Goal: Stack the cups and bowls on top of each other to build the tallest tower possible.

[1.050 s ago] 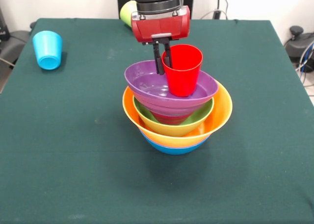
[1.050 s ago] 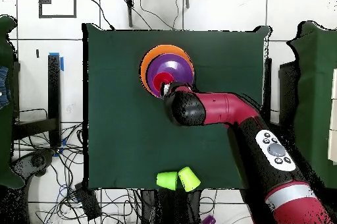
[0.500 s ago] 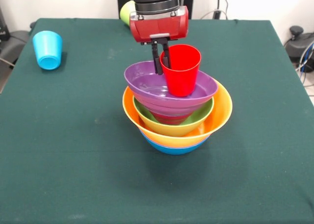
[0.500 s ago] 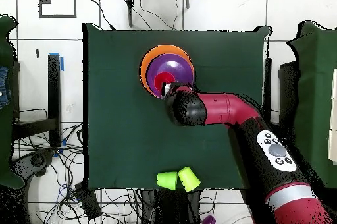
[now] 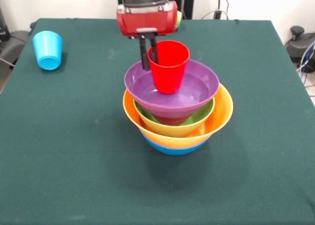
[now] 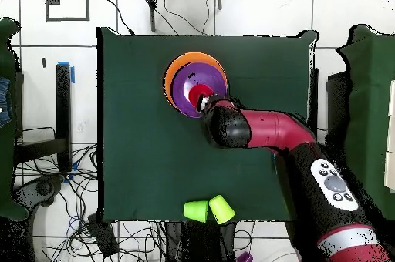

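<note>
The gripper [image 5: 148, 55], clamped on the red cup's [image 5: 169, 66] rim, has carried it toward nine o'clock in the front view, nearer the purple bowl's [image 5: 197, 87] middle. That top bowl, tilted before, now sits level on the tower [image 5: 177, 129].

A dark green table [image 5: 74, 176] stands on a white tiled floor [image 6: 262, 12] strewn with cables [image 6: 54, 189].
</note>
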Robot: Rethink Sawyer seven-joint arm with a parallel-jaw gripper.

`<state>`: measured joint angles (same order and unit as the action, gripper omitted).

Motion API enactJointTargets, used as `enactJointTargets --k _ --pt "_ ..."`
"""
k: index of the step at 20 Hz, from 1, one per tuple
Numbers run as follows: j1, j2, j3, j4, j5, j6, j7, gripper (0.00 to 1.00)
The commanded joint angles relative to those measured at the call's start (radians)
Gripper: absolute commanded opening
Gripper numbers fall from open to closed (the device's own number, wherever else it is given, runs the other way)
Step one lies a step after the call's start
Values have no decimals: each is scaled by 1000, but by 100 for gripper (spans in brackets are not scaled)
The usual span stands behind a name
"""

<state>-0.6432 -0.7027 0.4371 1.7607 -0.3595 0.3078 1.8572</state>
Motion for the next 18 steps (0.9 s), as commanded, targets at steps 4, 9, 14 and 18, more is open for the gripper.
enactJointTargets --k 4,9,14,18 --pt "-35 -129 -26 83 20 126 29 0" --pt "-41 -136 -28 76 7 138 19 0" --pt "-26 -121 -37 44 0 164 12 0" --pt "-22 -114 -41 25 2 172 20 0"
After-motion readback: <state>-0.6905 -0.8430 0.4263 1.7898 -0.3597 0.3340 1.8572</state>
